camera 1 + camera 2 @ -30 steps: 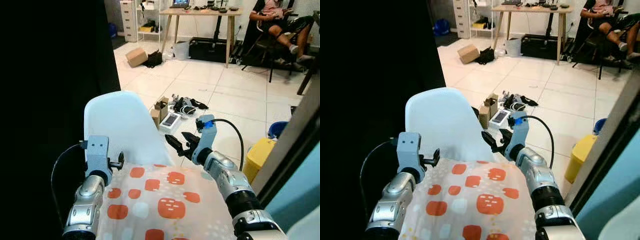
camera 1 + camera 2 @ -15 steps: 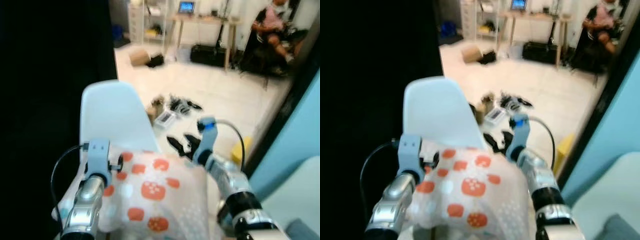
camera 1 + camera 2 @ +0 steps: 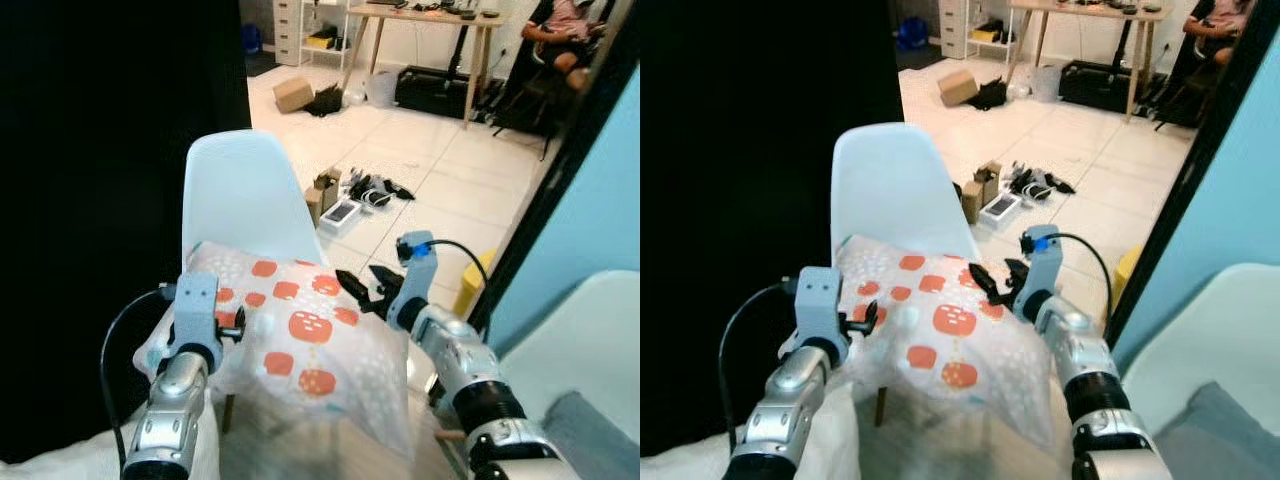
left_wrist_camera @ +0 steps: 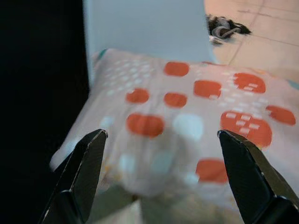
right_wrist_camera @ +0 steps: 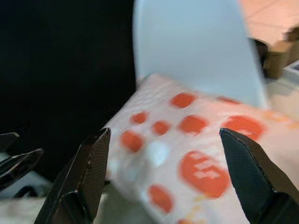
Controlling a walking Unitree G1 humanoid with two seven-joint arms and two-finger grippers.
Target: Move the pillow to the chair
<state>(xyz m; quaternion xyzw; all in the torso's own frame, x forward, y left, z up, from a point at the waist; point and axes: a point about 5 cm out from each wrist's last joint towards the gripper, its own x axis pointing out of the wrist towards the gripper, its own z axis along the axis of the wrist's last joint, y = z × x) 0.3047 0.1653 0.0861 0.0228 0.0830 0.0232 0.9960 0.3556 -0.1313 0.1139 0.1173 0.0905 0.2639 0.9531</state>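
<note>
Now resting on the seat of the pale blue chair [image 3: 240, 195], as a second ago: white pillow [image 3: 300, 335] with orange rounded squares, lying ahead of both sets of fingers, its far edge against the chair back, its near corner drooping over the seat's front. At left, black curtain [image 3: 100, 200] beyond the left gripper [image 3: 232, 325]; fingers [image 4: 81, 170] spread wide, nothing between them but open air, tips just short of the pillow's left part. Past the chair and further ahead of the fingertips, white tiled floor [image 3: 440, 190] strewn with a cardboard box [image 3: 292, 94], small cartons and tangled black cables [image 3: 375, 190]. At the far end, a wooden desk [image 3: 420, 20] and a seated person [image 3: 560, 25]. At right, right gripper [image 3: 365, 290] beside the pillow's right edge, fingers [image 5: 250, 172] likewise splayed wide and gripping nothing. Beyond it, a yellow bin [image 3: 472, 280], then a dark post and a teal panel [image 3: 590, 200]. No legible brand, label or writing anywhere.
</note>
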